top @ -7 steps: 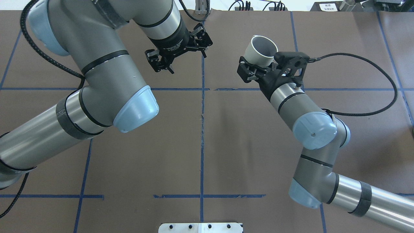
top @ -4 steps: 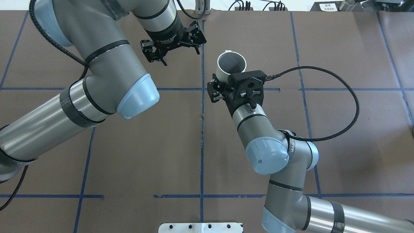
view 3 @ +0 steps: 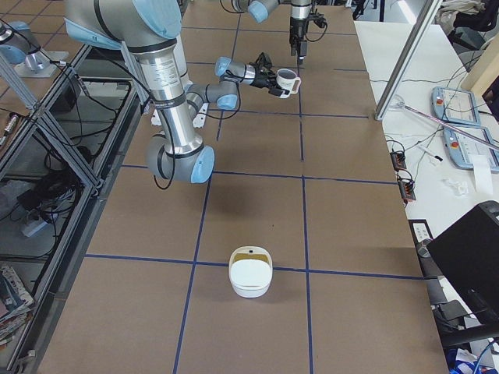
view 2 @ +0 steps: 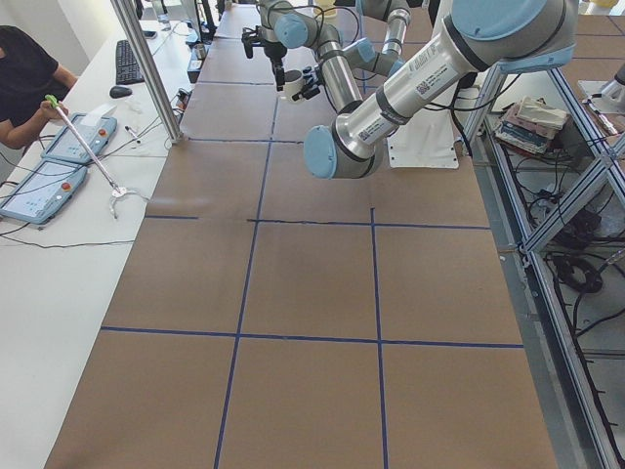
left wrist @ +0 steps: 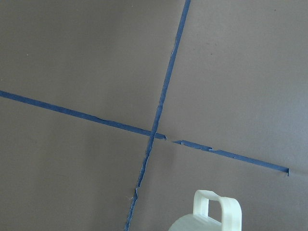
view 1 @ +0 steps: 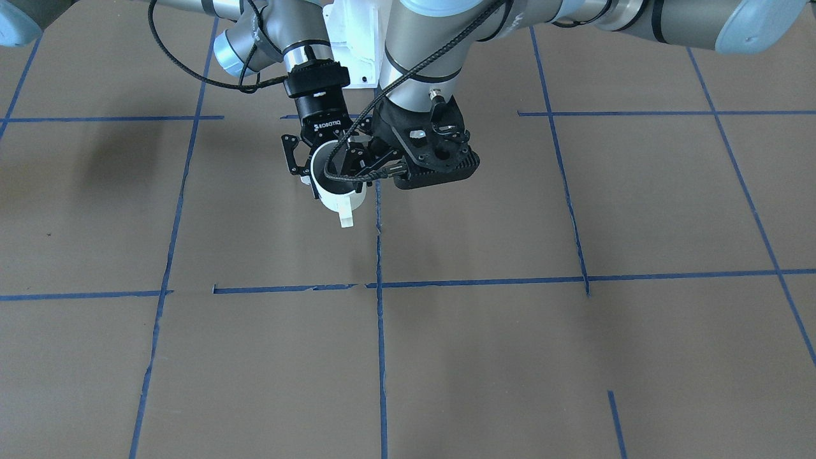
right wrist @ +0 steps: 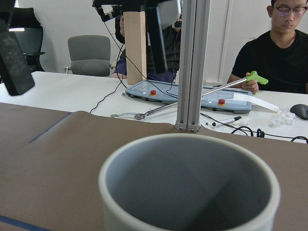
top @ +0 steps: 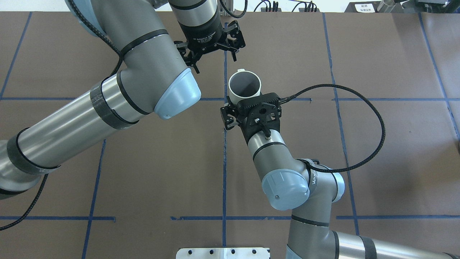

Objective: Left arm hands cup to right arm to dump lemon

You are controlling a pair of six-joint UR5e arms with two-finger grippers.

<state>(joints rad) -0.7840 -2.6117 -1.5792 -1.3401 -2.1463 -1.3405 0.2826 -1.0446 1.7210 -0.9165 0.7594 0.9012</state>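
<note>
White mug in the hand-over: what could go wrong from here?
The small white mug hangs over the brown table, gripped only by the right arm's bulky black tool; an early release would drop it. The left arm's slim black tool is open near the mug's handle, so a finger could snag it. No lemon shows inside, so the dump may be empty.

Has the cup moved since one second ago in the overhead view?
Yes. The cup moved left and a little down in the overhead view, and it is now just right of the central blue tape line.
</note>
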